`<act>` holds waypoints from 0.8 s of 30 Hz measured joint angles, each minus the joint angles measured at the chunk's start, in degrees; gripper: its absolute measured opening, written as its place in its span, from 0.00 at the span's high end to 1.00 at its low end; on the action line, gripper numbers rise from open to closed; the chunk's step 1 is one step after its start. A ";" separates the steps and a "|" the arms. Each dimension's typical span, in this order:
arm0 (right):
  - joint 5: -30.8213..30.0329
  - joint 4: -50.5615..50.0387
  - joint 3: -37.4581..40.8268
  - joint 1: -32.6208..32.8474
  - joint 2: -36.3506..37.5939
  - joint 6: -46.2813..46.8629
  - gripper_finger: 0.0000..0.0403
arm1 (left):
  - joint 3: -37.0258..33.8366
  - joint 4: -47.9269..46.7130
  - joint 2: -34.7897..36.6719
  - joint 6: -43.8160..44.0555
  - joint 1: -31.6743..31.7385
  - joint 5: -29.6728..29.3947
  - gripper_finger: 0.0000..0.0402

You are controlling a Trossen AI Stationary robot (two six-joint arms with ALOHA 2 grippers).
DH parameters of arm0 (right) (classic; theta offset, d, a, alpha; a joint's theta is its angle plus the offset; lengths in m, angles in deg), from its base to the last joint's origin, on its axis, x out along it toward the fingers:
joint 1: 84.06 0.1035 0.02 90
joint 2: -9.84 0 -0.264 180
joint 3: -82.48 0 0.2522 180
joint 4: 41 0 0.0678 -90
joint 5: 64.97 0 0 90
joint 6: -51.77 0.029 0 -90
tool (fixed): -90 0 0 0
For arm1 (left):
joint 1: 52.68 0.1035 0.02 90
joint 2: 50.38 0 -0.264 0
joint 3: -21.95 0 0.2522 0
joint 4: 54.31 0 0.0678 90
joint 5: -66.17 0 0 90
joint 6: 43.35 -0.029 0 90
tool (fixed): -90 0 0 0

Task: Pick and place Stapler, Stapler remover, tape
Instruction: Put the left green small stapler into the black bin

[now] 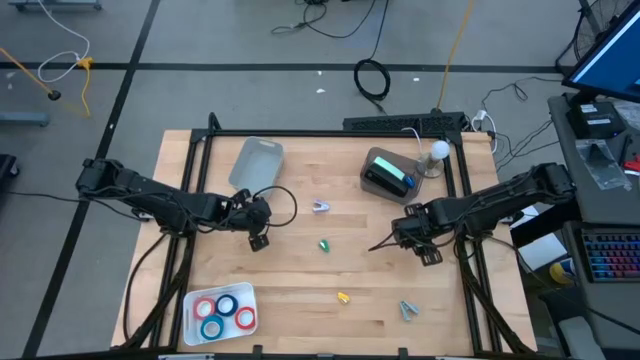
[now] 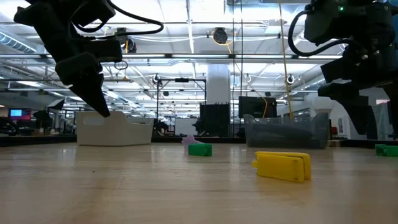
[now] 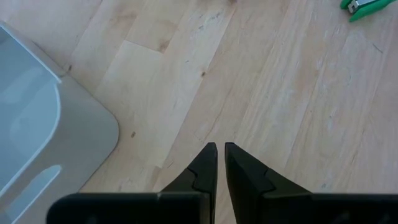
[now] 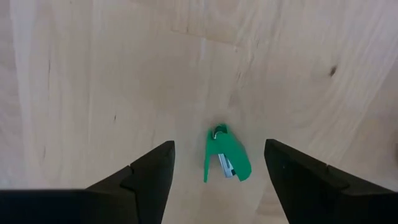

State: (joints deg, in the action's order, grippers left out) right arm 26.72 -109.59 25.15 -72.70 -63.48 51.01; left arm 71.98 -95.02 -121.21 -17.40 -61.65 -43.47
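A small green stapler lies flat on the wooden table, also seen in the low view; my right arm hides it in the high view. My right gripper hangs open above it, pointing down, one finger to each side and clear of it. My left gripper is shut and empty, slanting down above bare wood at the table's left. The tape, red and blue rolls, lies in a white tray at the near left. A second green stapler and a yellow one lie mid-table.
A grey tray sits at the far left, its corner in the left wrist view. A dark bin stands far right. A lavender piece and a grey metal piece lie loose. A black frame borders the table.
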 joint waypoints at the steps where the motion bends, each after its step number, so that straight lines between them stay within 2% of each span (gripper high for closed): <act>1: 0.00 -0.06 0.02 0.00 0.00 0.00 0.39 | 0.00 0.01 0.00 0.00 0.00 0.00 0.91; 24: -0.09 -0.06 -0.02 0.02 -9.34 0.04 0.43 | 0.00 -0.01 0.00 0.00 0.00 0.00 0.91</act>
State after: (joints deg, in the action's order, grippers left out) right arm 26.64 -109.66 25.12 -72.68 -72.82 51.06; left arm 71.98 -95.03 -121.21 -17.40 -61.65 -43.47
